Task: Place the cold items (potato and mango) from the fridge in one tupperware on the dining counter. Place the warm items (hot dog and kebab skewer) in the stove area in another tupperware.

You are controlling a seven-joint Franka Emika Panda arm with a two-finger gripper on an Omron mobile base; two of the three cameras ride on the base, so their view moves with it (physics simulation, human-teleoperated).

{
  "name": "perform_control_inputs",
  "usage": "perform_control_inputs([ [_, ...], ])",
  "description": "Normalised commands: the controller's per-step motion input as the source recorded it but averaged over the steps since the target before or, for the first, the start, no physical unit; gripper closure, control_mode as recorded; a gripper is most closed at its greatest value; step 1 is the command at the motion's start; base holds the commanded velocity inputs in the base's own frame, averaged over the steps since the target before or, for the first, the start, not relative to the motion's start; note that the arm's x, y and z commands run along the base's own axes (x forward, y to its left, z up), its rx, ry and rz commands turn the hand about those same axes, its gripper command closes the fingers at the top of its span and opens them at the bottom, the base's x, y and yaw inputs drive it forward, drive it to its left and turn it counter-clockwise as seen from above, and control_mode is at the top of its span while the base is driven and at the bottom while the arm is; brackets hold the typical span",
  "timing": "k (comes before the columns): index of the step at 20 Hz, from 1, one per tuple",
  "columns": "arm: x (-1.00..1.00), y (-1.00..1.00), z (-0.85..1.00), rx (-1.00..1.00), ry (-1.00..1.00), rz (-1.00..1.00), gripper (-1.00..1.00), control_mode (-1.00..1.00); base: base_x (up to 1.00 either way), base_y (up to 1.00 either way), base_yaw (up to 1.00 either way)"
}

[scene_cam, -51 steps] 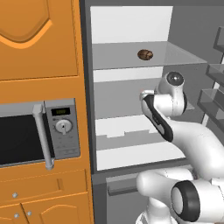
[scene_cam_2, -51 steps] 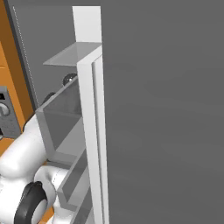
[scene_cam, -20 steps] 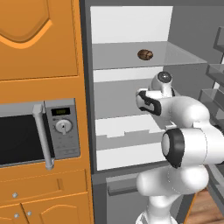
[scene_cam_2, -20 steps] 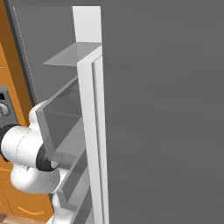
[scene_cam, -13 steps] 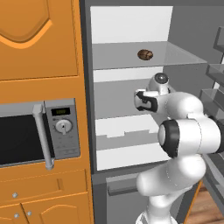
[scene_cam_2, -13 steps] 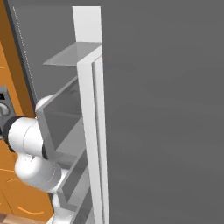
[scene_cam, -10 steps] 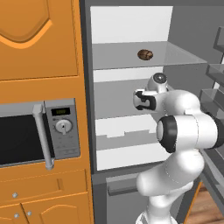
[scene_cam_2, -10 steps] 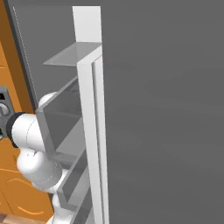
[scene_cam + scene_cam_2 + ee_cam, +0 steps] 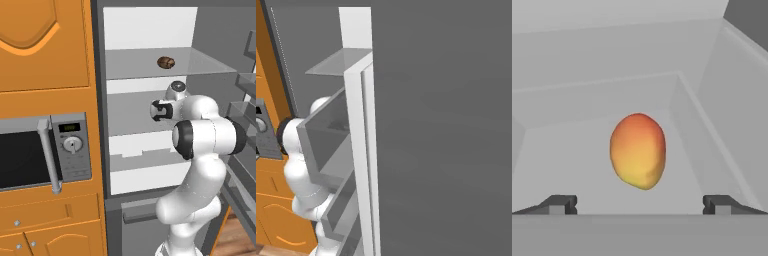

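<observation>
An orange-and-yellow mango (image 9: 638,150) lies on the grey fridge shelf straight ahead in the hand view, centred between my two dark fingertips (image 9: 559,204) and a little beyond them. My gripper (image 9: 639,205) is open with nothing between its fingers. From the left base view the gripper (image 9: 159,110) reaches into the fridge at the middle shelf level, and the hand hides the mango there. A brown potato (image 9: 166,62) sits on the glass shelf above the hand.
The fridge door (image 9: 431,125) stands open at the right, its shelves (image 9: 245,125) jutting close to my elbow. A microwave (image 9: 45,155) is set into the orange cabinets (image 9: 45,45) to the left of the fridge.
The hand has crept a little left and deeper into the fridge's middle shelf while the elbow folded in behind it. The jaws stayed open.
</observation>
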Motion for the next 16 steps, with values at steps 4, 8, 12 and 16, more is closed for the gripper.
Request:
perform_control_inputs([
  [4,0.41,-0.06,-0.14,0.00,0.05,0.00,-1.00,-1.00,0.00,0.00,0.00],
  [8,0.35,-0.04,-0.20,0.00,0.04,0.00,-1.00,-1.00,0.00,0.00,0.00],
  [12,0.15,0.00,-0.25,0.00,0.00,0.00,-1.00,-1.00,0.00,0.00,0.00],
  [16,0.06,0.00,-0.21,0.00,0.00,0.00,-1.00,-1.00,0.00,0.00,0.00],
])
